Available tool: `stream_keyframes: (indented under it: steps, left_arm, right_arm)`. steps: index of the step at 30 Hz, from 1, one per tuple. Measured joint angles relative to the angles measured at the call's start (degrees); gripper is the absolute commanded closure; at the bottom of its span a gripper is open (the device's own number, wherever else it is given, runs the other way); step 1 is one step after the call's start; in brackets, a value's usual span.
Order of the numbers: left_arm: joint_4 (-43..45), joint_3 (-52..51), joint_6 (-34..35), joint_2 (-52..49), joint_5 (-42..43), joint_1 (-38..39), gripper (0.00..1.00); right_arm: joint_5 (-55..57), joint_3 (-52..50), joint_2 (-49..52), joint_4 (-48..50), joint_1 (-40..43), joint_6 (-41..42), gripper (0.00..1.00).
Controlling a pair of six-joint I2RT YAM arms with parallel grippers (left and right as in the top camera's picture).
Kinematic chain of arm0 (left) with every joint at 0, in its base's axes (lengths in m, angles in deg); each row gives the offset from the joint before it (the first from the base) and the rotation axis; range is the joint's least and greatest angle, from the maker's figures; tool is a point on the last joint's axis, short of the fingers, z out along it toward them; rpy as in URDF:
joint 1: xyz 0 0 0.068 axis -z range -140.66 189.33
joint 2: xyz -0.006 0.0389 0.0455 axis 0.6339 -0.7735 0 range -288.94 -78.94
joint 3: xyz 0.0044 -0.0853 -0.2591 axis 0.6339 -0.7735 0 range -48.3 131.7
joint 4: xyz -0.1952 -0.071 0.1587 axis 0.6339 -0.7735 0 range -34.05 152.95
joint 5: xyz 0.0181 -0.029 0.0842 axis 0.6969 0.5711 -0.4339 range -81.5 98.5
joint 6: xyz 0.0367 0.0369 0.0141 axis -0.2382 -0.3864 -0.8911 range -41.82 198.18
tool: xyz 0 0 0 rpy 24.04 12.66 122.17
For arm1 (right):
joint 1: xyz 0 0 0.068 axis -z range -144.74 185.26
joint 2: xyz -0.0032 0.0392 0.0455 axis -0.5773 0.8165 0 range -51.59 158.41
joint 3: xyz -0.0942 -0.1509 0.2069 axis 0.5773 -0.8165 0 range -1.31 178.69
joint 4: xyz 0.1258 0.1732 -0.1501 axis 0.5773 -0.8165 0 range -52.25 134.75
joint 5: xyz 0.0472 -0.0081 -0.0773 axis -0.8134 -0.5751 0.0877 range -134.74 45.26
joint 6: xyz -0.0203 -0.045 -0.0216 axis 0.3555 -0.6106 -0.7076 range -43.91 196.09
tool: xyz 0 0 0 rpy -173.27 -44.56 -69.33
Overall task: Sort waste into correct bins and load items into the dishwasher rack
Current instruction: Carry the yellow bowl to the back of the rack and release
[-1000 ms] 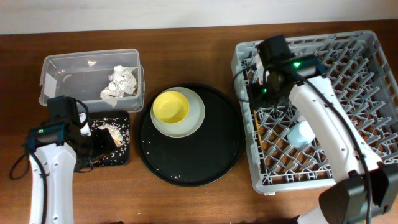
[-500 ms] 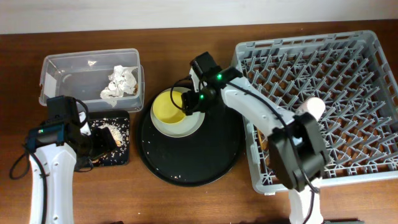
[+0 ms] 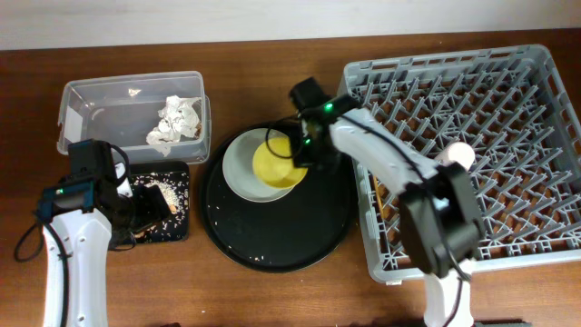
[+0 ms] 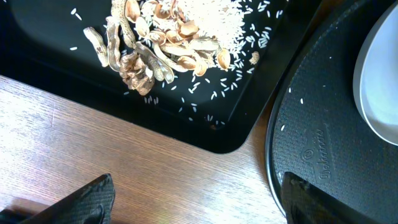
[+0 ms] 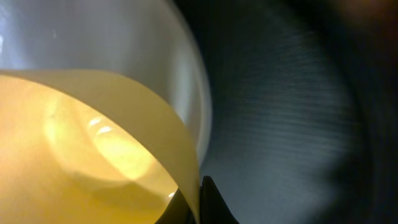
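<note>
The small yellow bowl hangs tilted over the right part of the pale grey-green plate. My right gripper is shut on its right rim. In the right wrist view the bowl's wall runs down between my right gripper's dark tips, with the plate behind it. My left gripper stands open over bare wood beside the shallow black tray, which holds beige-brown food scraps. Crumpled white tissue lies in the clear tub. The grey dishwasher rack holds a pale cup.
The plate sits on a large round black tray between the bins and the rack; the tray's edge is close to my left gripper's right finger. Rice grains lie scattered on both black trays. Thin wooden chopsticks lie along the rack's left side.
My right arm swung from the rack to the bowl, closed on its rim, and the bowl has shifted right and tipped off the plate's centre. The left arm has stayed put.
</note>
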Motion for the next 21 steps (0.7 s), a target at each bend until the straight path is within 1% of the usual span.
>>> stream_keyframes:
  steps: [3,4,5,7,8,11,13,15,17,21]
  left_arm:
    - [0.1,0.0,0.0,0.0,0.0,0.0,0.13]
    - [0.1,0.0,0.0,0.0,0.0,0.0,0.08]
    - [0.1,0.0,0.0,0.0,0.0,0.0,0.06]
    - [0.1,0.0,0.0,0.0,0.0,0.0,0.05]
    - [0.3,0.0,0.0,0.0,0.0,0.0,0.05]
    - [0.3,0.0,0.0,0.0,0.0,0.0,0.05]
    - [0.3,0.0,0.0,0.0,0.0,0.0,0.05]
    - [0.4,0.0,0.0,0.0,0.0,0.0,0.05]
    - [0.4,0.0,0.0,0.0,0.0,0.0,0.05]
    - [0.4,0.0,0.0,0.0,0.0,0.0,0.05]
  right_arm:
    - [7.6,0.0,-11.5,-1.0,3.6,-4.3,0.96]
    - [11.6,0.0,-16.3,-0.7,5.5,-6.4,0.96]
    - [15.1,0.0,-19.5,0.0,7.5,-8.8,0.96]
    - [22.1,0.1,-22.2,2.1,12.9,-16.2,0.96]
    - [27.2,0.1,-21.9,3.8,15.7,-18.6,0.96]
    - [39.8,-0.1,-21.6,11.2,21.3,-21.8,0.96]
    - [46.9,0.0,-20.5,15.4,24.0,-25.4,0.96]
    - [56.5,0.0,-16.5,17.1,24.9,-27.3,0.96]
    - [61.4,0.0,-11.6,17.1,25.0,-27.9,0.96]
    - [66.6,0.0,-3.3,17.0,23.6,-28.1,0.96]
